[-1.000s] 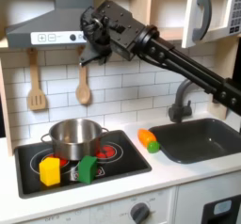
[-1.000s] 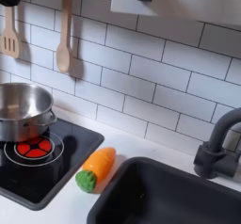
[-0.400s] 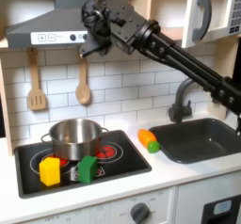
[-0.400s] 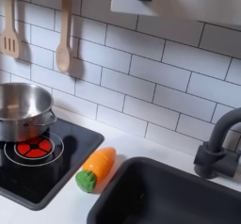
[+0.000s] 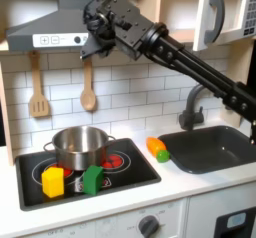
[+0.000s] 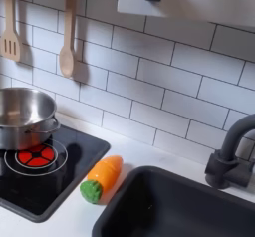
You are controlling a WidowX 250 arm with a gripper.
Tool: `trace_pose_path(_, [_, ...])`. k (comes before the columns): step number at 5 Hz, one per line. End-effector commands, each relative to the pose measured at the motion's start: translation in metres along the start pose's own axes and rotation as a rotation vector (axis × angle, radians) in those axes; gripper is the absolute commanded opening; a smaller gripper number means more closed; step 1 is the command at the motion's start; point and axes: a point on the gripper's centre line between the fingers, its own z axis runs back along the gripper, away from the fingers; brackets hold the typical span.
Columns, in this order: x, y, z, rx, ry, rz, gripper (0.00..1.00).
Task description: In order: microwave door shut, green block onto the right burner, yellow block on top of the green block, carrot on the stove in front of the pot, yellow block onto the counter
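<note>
While the arm reaches high across the first exterior view, its gripper hangs up by the range hood, far above the stove; whether the jaws are parted or closed I cannot tell, and nothing shows between them. Below, a steel pot sits at the back of the stove. The yellow block and green block stand near each other on the stove's near edge. The carrot lies on the white counter between stove and sink. The microwave sits at upper right, its door open.

In the second exterior view, the carrot lies just beside the sink, right of the pot, before white tiles.
</note>
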Motion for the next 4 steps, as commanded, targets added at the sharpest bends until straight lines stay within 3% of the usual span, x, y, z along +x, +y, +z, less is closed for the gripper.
trace_pose_path(1, [0.003, -0.001, -0.001, -0.01, -0.003, 0.011, 0.0])
trace_pose_path(4, [0.014, 0.001, -0.006, -0.012, -0.017, 0.032, 0.0])
